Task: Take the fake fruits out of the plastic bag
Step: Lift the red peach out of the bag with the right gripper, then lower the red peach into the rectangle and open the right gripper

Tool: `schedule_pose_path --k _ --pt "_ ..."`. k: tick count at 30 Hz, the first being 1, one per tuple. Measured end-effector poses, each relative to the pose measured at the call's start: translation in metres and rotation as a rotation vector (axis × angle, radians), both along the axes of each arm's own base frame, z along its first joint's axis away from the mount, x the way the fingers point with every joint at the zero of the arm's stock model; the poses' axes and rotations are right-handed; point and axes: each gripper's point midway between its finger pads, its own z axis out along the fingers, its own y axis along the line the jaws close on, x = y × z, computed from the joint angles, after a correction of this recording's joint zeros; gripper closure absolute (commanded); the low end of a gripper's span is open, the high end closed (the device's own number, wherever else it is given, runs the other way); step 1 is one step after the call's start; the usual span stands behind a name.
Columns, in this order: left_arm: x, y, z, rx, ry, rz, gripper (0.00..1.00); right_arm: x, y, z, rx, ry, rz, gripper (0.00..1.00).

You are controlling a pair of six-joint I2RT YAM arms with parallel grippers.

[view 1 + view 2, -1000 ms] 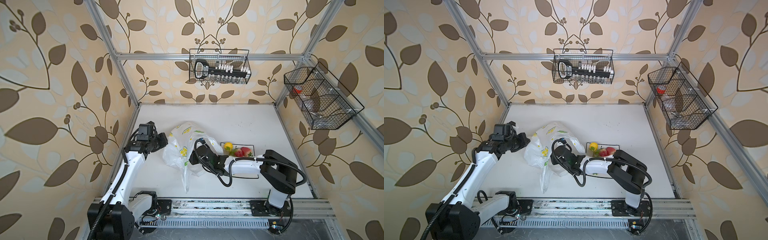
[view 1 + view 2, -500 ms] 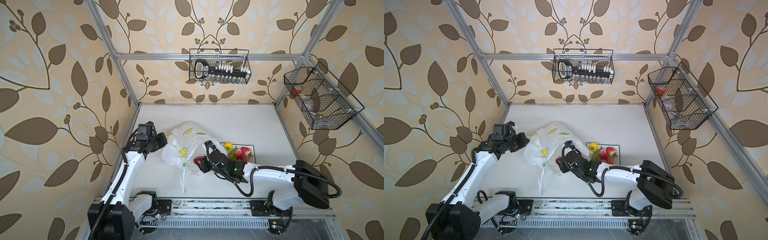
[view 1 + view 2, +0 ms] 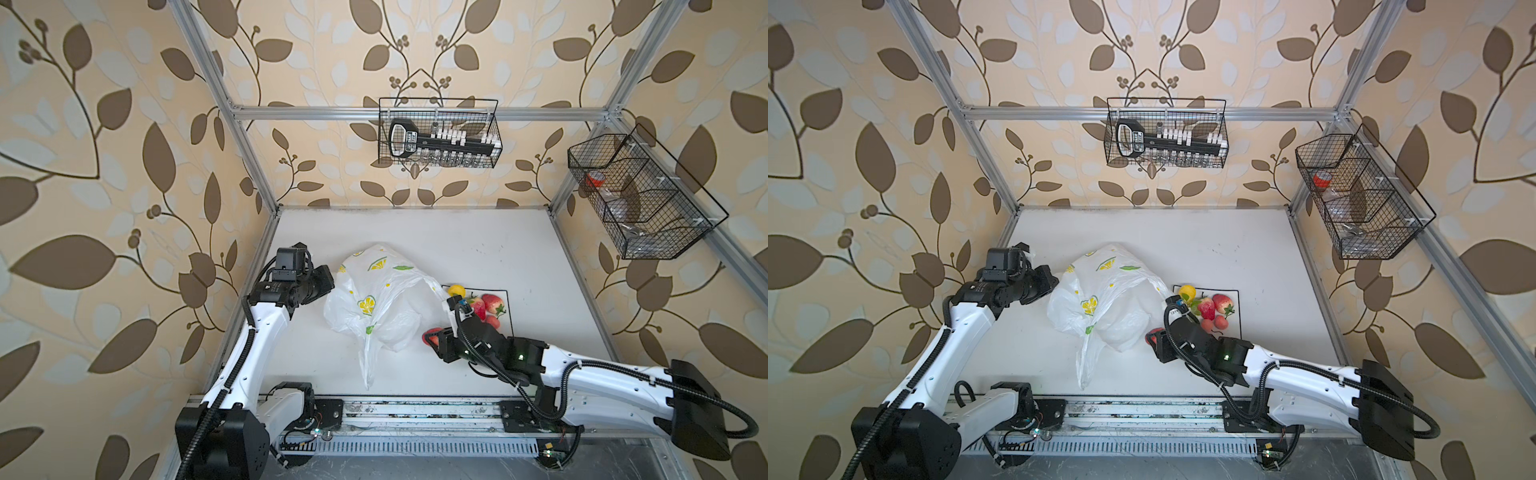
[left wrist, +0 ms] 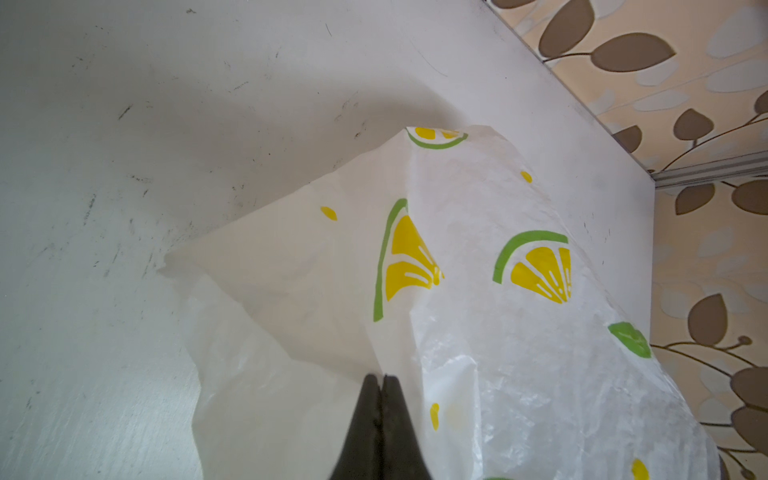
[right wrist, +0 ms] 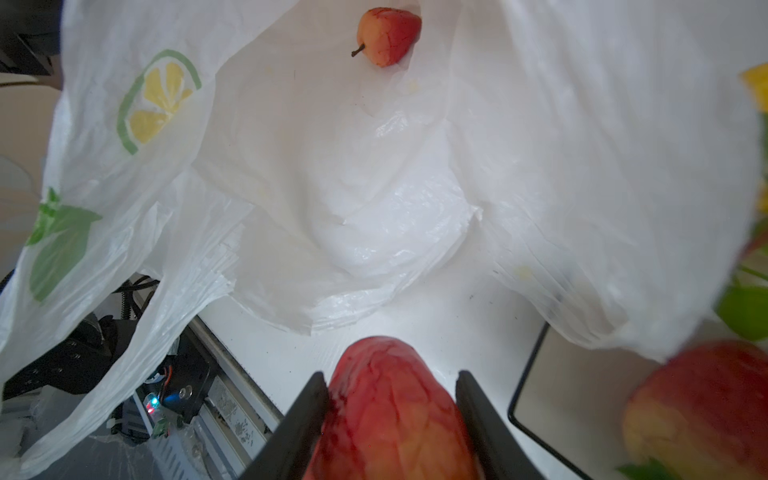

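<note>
arms point(image 3: 262, 332): white shells, black joints | cables point(image 3: 456, 322): black, corrugated | claw fingers point(image 5: 299, 419): black, seemingly tapered

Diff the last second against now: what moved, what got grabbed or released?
The right gripper pulled back out of the plastic bag toward its own base, and the red apple clamped in its jaws is now clear of the bag. Nothing was released. Unchanged: the left gripper stays shut on the bag's edge, holding it up; the fruits on the plate have not moved.

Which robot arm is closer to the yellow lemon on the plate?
The right arm. Its jaws hold a red fruit just beside the plate with the lemon; the left arm has its jaws pinching the bag on its far side.
</note>
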Motion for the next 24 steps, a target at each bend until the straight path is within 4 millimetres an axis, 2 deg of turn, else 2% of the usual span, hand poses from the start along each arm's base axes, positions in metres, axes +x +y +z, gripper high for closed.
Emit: schedule_pose_path --k 3,8,11,13,18,24 --pt "0.000 0.002 0.000 0.003 0.000 0.006 1.00 0.005 -0.026 0.004 0.013 0.002 -0.092 0.64" --pt "0.000 0.002 0.000 0.003 0.000 0.006 1.00 0.031 -0.089 0.008 0.010 -0.008 -0.338 0.64" --pt "0.000 0.002 0.000 0.003 0.001 0.006 1.00 0.039 -0.125 0.001 -0.004 0.005 -0.475 0.64" --pt "0.000 0.002 0.000 0.003 0.001 0.006 1.00 0.039 -0.142 -0.009 -0.018 0.024 -0.536 0.64" --pt "0.000 0.002 0.000 0.003 0.001 0.006 1.00 0.031 -0.169 -0.040 -0.057 0.096 -0.632 0.63" --pt "0.000 0.004 0.000 0.003 0.001 0.012 1.00 0.021 -0.174 -0.063 -0.049 0.171 -0.671 0.62"
